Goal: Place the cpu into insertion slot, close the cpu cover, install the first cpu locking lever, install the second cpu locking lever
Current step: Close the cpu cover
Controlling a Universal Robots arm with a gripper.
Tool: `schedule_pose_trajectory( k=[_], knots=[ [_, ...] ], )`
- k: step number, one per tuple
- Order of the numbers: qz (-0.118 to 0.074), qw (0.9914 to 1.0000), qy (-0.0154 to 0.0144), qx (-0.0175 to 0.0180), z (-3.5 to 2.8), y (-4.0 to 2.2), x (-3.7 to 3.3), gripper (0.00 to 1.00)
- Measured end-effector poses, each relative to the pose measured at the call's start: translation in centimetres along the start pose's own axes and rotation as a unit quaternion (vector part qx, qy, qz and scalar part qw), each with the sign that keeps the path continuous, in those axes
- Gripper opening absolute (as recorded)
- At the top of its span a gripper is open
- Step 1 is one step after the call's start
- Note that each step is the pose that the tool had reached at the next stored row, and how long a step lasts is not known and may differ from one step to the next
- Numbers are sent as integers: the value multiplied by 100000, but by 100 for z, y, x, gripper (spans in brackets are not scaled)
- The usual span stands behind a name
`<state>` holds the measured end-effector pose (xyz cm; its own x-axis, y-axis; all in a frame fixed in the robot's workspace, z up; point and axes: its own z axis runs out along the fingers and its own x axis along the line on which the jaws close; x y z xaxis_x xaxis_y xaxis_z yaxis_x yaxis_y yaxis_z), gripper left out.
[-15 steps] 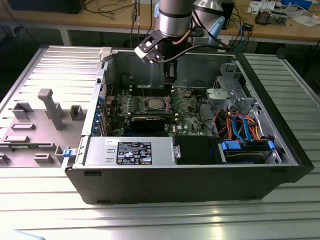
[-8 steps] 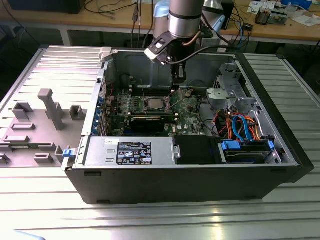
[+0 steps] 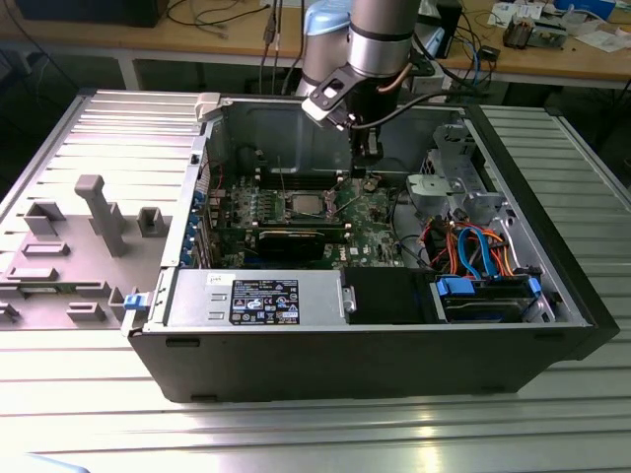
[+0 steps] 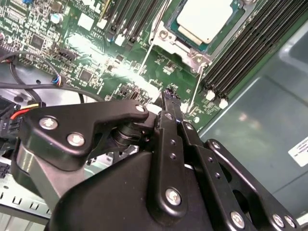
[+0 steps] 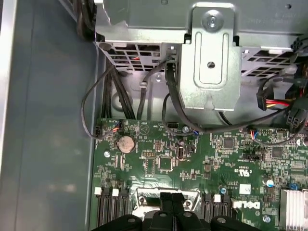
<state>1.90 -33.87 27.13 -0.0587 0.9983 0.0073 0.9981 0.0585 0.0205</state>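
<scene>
1. Near the middle of the green motherboard [image 4: 91, 57], between two banks of long black memory slots [image 4: 250, 45], the cpu [image 4: 204, 19] lies flat in the insertion slot [image 5: 141, 196] with its dull metal top facing up.
2. The cpu cover [image 4: 185, 50] looks folded down around the chip, its silver frame close along the chip's edges. I cannot tell whether it is pressed fully home.
3. Two thin rods run off the socket's sides. One wire lever [image 4: 146, 57] is on the brightly lit side of the board, and the other wire lever [image 4: 195, 89] is beside the memory slots. It is not clear whether either is hooked under its catch.
4. The gripper [image 4: 168, 94] has its fingers drawn together with nothing between them. Its tip hangs just off a corner of the socket, near the far end of the other wire lever, and I cannot make out whether they touch. In the exterior view the gripper [image 3: 367, 158] reaches down inside the case [image 3: 394, 345], to the exterior view's right of the cpu [image 3: 309, 204].
5. Risks, as I judge them:
   - The lever is a thin, springy wire, so a blunt closed tip could slide off it and strike the small parts on the board.
   - If the cover sits proud, a lever forced over it could load the chip unevenly.
   - Loose cables [image 5: 103, 103] at the board's edge could snag the arm.
</scene>
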Motion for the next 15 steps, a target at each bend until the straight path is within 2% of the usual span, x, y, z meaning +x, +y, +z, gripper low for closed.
schedule_pose_trajectory(
  k=[4, 5, 6, 15],
  knots=[
    [-13, 100000, -22, 3, 4, 64, -4, 11],
    [-139, 100000, -43, 95, 42, 233, -1, 11],
    [-154, 100000, -44, 177, 190, 247, 5, 11],
    [-162, 100000, -45, 178, 196, 244, 5, 11]
  ],
)
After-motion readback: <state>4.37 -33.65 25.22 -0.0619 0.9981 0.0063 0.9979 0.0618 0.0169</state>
